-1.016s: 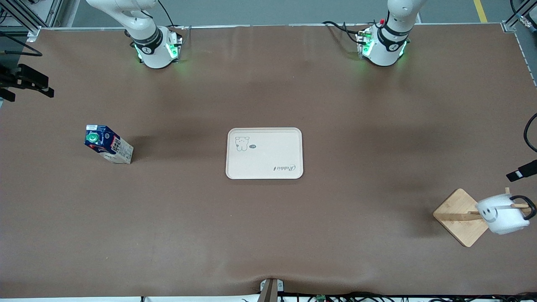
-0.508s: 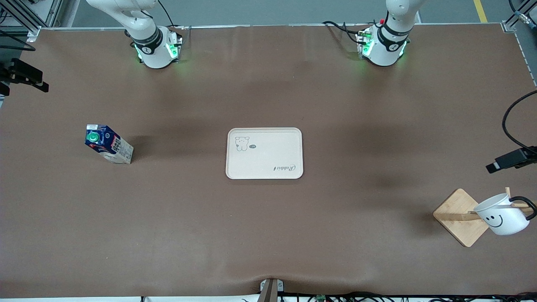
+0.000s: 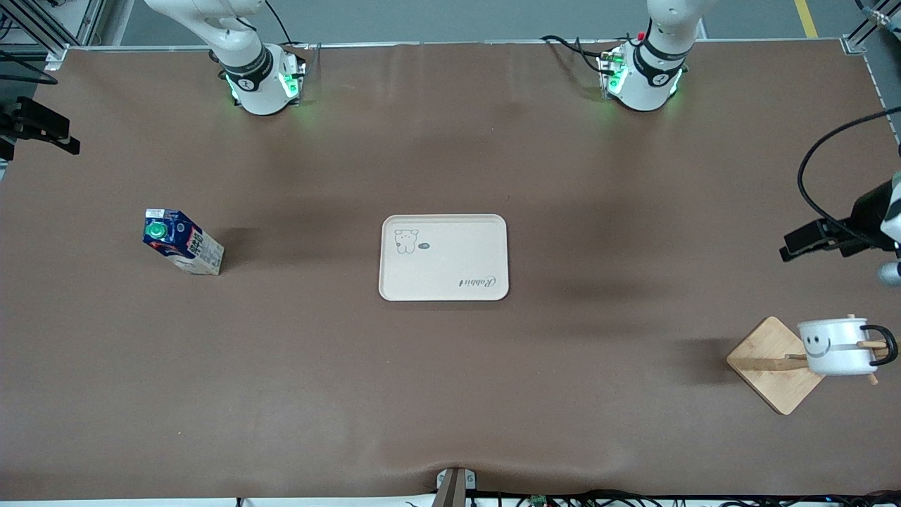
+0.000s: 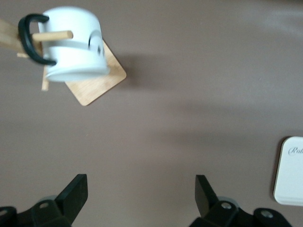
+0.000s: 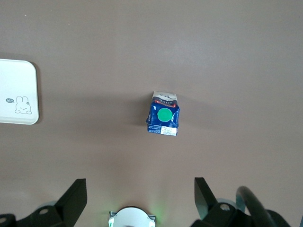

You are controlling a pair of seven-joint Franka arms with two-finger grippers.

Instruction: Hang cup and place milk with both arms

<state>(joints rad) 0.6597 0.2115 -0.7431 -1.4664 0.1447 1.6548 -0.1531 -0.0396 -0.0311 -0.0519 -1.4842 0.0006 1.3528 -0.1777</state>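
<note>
The cup (image 3: 834,346) hangs by its black loop handle (image 3: 884,345) on a peg of the wooden rack (image 3: 773,365), at the left arm's end of the table. It also shows in the left wrist view (image 4: 73,45). My left gripper (image 3: 801,241) is open and empty, up in the air and apart from the cup (image 4: 140,194). The milk (image 3: 181,243) stands upright on the table at the right arm's end, green cap up (image 5: 163,115). My right gripper (image 3: 42,130) is open and empty, high over the table's edge (image 5: 140,196).
A cream tray (image 3: 443,257) with a rabbit print lies in the table's middle, between milk and rack; its edge shows in both wrist views (image 4: 289,170) (image 5: 16,92). The right arm's base (image 5: 131,217) shows under its gripper.
My left gripper has drawn away from the cup and moved inward over the table. The cup has swung on its peg and hangs more level. The right gripper shifted slightly.
</note>
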